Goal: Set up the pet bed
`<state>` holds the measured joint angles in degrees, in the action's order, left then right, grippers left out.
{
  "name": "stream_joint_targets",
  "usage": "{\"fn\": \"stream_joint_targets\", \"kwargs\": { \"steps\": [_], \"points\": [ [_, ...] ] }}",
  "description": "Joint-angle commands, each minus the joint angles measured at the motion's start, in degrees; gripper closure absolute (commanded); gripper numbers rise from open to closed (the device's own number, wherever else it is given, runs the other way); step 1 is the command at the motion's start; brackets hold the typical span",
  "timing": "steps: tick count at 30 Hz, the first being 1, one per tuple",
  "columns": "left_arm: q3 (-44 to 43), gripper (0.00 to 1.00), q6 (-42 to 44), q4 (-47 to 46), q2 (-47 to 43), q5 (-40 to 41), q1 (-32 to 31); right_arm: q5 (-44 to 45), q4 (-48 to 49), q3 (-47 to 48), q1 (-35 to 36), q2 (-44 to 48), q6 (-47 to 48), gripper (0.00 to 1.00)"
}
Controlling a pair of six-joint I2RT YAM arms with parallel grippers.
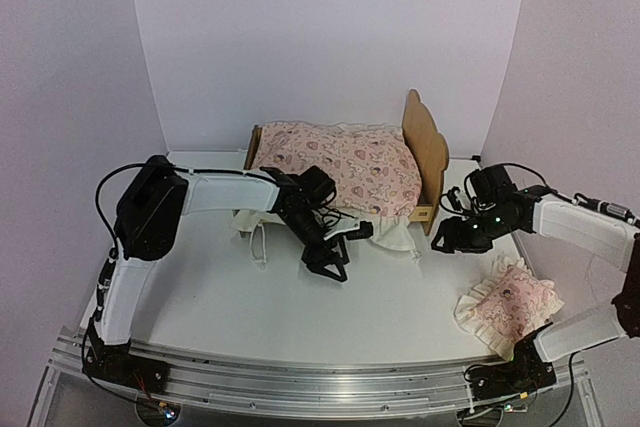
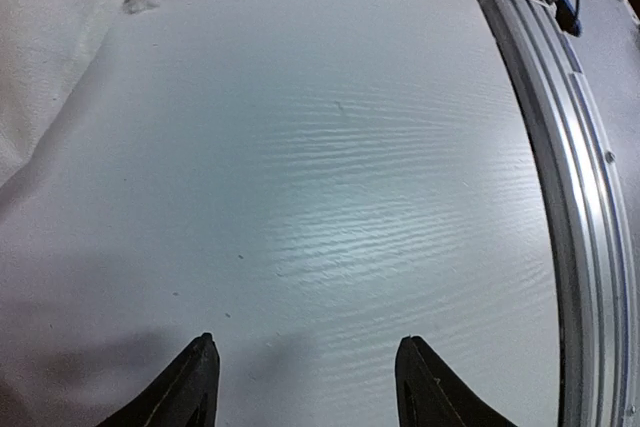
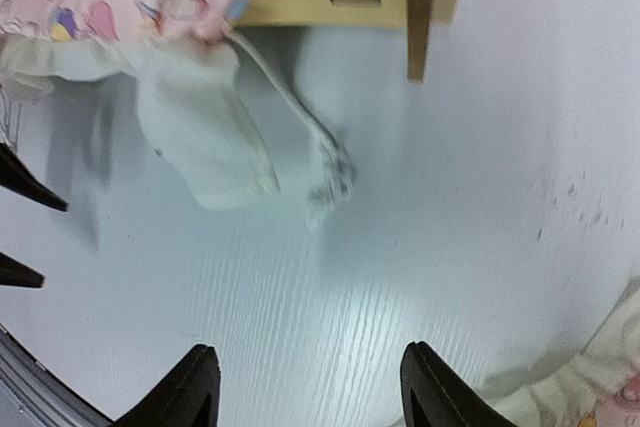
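Fingertips of the left gripper (image 2: pixel 305 382) stand apart over the bare table (image 2: pixel 330 197), holding nothing; the right gripper (image 3: pixel 310 387) is also wide and empty. At upper centre sits the pet bed (image 1: pixel 428 142), the pink ruffled cover (image 1: pixel 345 162) draped on it, probably as bedding. The ruffled pillow (image 1: pixel 508 305) lies at lower right. Both arms reach inward, wrists bent down before the bed.

White table (image 1: pixel 400 317): pet bed (image 1: pixel 432 147) at back centre; pink ruffled pillow (image 1: pixel 508 304) front right; cover (image 1: pixel 345 162) over bed, cream edge trailing onto tabletop.
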<state>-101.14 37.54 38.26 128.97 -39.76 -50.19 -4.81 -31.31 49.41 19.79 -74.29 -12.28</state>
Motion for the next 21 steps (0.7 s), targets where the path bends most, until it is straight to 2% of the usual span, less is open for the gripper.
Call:
{"fn": "stream_joint_targets", "kwargs": {
  "steps": [1, 3, 6, 10, 12, 16, 18, 21],
  "points": [
    [0.9, 0.37, 12.7, 15.3, -9.6, -3.5, -0.3, 0.9, -7.3, 1.7, 0.1, 4.1, -6.6, 0.35],
    [1.0, 0.37, 13.7, 18.4, -12.7, -2.9, 0.0, 1.0, -2.5, 1.5, 1.1, 4.1, -8.9, 0.39],
    [2.4, 0.4, 6.6, 17.0, -17.5, 1.6, 2.5, 2.6, 6.3, 1.3, 6.0, 1.6, -9.1, 0.4],
    [7.3, 0.4, -0.4, 10.6, -24.5, 17.0, 8.7, 8.3, 16.2, 0.5, 10.8, -4.9, -6.2, 0.35],
    [10.8, 0.35, -0.7, 8.0, -27.8, 25.6, 11.8, 10.8, 21.1, 0.1, 11.3, -8.1, -5.9, 0.34],
    [22.5, 0.29, 2.8, 0.0, -35.5, 36.0, 15.2, 14.6, 28.1, 0.3, 11.4, -14.2, -4.8, 0.37],
    [28.2, 0.27, 4.7, -4.0, -38.4, 38.9, 15.4, 15.0, 29.5, 1.0, 11.4, -17.3, -5.0, 0.41],
    [34.2, 0.3, 5.2, -8.3, -39.4, 41.9, 15.5, 17.4, 30.2, 2.0, 11.4, -20.7, -6.0, 0.62]
  ]
}}
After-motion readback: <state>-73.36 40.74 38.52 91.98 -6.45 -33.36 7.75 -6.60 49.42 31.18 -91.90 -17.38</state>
